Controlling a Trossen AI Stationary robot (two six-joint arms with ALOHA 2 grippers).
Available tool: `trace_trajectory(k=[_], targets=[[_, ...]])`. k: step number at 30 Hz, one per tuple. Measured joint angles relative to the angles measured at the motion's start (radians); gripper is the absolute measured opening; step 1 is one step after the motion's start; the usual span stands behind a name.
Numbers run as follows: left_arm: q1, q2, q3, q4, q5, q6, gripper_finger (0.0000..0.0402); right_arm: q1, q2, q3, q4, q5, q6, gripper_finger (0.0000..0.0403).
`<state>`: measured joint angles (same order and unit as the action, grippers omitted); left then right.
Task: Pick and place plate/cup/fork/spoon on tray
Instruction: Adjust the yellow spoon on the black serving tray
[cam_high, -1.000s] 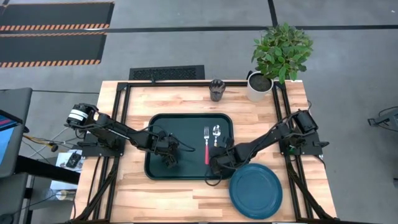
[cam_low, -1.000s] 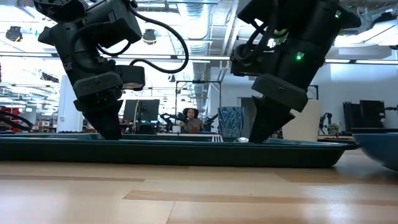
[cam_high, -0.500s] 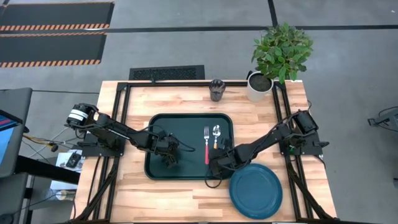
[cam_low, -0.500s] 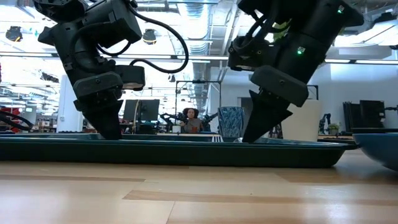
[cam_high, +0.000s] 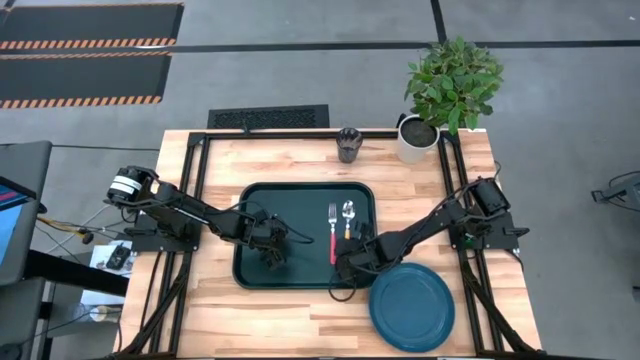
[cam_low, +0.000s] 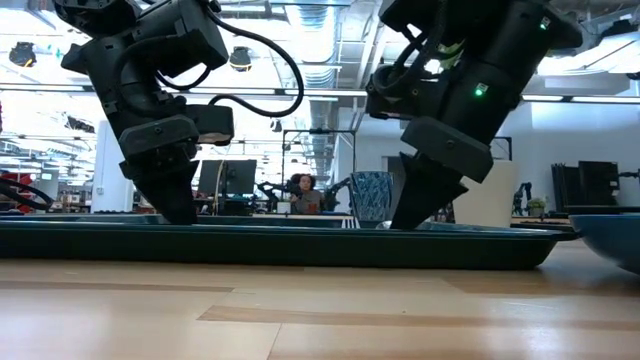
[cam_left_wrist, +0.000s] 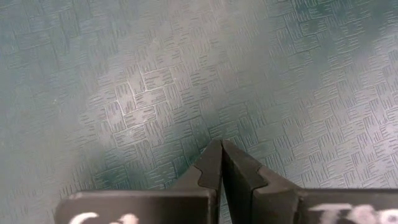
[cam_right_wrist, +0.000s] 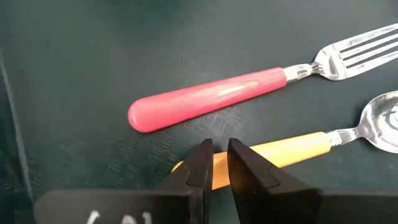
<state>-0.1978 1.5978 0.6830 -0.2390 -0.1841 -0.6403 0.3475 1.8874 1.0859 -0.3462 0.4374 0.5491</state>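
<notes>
The dark green tray (cam_high: 258, 200) lies mid-table. On its right part the red-handled fork (cam_high: 332, 232) and the orange-handled spoon (cam_high: 348, 218) lie side by side, handles toward the near edge. My right gripper (cam_right_wrist: 216, 148) stands over the free end of the spoon's handle, fingers a little apart with the handle most likely between them. My left gripper (cam_high: 272, 260) is shut, down on the tray's left half. The blue plate (cam_high: 411, 305) lies flat on the table near the tray's near right corner. The cup (cam_high: 348, 144) stands upright at the far edge. My left gripper sets its shut fingertips (cam_left_wrist: 221, 149) on the tray's textured floor (cam_left_wrist: 149, 106), slanting down from the table's left. My right gripper's fingers come down at a slant from the right, over the spoon's handle (cam_right_wrist: 280, 152) near its free end. Whether they touch it I cannot tell.
A white pot with a green plant (cam_high: 418, 138) stands at the far right corner. Bare wood lies along the near edge, left of the plate. Black frame rails run along both sides of the table.
In the low view my right gripper has tipped slightly over the spoon's handle. The spoon, fork, tray and left gripper have kept still.
</notes>
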Motion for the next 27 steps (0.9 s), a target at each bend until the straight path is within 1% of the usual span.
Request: trace_trajectory(k=[27], targets=[[0.000,0.000,0.000,0.006,-0.006,-0.004,0.0000,0.017,0.000,-0.001,-0.015,-0.020,0.026,0.0074]])
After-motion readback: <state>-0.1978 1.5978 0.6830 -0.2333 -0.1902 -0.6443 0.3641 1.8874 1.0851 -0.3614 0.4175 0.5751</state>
